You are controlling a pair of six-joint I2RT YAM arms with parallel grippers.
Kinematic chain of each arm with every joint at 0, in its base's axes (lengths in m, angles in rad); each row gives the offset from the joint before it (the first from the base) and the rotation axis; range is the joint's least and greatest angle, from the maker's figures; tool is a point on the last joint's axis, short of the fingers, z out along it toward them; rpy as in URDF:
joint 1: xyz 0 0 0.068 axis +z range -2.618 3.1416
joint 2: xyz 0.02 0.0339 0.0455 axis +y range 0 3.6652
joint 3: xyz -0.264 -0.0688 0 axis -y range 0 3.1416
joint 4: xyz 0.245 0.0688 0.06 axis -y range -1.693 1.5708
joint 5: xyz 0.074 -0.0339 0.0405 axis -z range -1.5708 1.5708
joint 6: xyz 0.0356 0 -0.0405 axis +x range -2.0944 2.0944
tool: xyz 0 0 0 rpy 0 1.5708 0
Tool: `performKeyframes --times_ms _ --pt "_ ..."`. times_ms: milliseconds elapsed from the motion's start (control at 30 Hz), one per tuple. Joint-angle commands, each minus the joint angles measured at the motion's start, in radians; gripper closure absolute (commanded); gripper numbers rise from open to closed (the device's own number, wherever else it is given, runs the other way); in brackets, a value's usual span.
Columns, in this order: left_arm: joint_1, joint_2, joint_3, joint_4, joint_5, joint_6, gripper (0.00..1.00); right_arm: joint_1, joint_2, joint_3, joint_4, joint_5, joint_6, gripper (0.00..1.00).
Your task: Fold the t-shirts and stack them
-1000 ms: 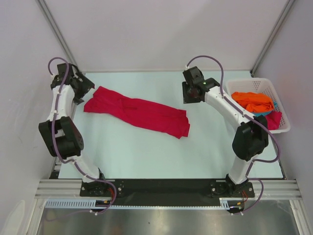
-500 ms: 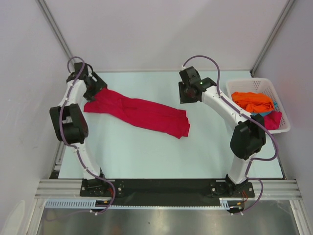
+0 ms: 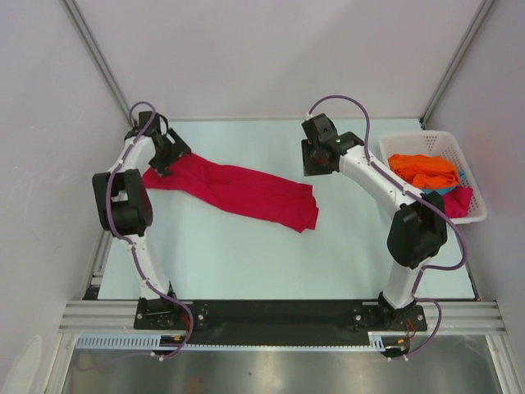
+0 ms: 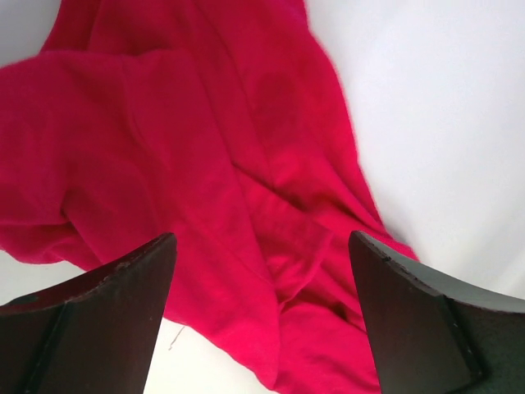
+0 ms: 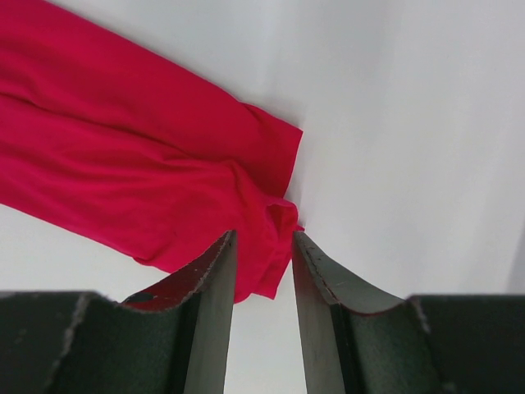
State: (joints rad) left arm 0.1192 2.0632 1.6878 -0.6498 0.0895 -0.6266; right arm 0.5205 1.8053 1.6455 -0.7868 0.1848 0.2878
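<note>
A crimson red t-shirt [image 3: 238, 189] lies crumpled in a long strip across the table. My left gripper [image 3: 174, 153] hovers over its left end, jaws wide open. In the left wrist view the red cloth [image 4: 205, 164] fills the space below the gripper [image 4: 261, 246], with nothing between the fingers. My right gripper [image 3: 314, 164] hangs above the table, just beyond the shirt's right end. Its jaws stand open with a narrow gap [image 5: 262, 238], and the shirt's corner [image 5: 271, 213] shows below them, untouched. An orange t-shirt [image 3: 422, 170] and a teal one [image 3: 445, 189] lie in the basket.
A white slatted basket [image 3: 435, 138] stands at the right edge of the table, with another red cloth [image 3: 461, 202] at its near end. Grey walls and metal frame posts enclose the table on three sides.
My left arm has swung in from the left edge, bringing its open gripper over the red shirt's left end. The right arm has barely shifted. The shirt has not moved.
</note>
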Motion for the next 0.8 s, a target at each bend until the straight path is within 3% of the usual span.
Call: performKeyframes --times_ms 0,467,767 --pt "0.005 -0.032 -0.079 0.01 0.003 -0.004 0.09 -0.001 -0.05 -0.012 0.017 0.001 0.008 0.62" --pt "0.004 -0.25 -0.454 0.147 0.061 -0.117 0.09 0.003 -0.064 -0.026 0.018 -0.014 0.007 0.62" --pt "0.004 -0.38 -0.524 0.131 0.0 -0.105 0.09 0.019 -0.024 -0.012 0.049 -0.041 0.011 0.62"
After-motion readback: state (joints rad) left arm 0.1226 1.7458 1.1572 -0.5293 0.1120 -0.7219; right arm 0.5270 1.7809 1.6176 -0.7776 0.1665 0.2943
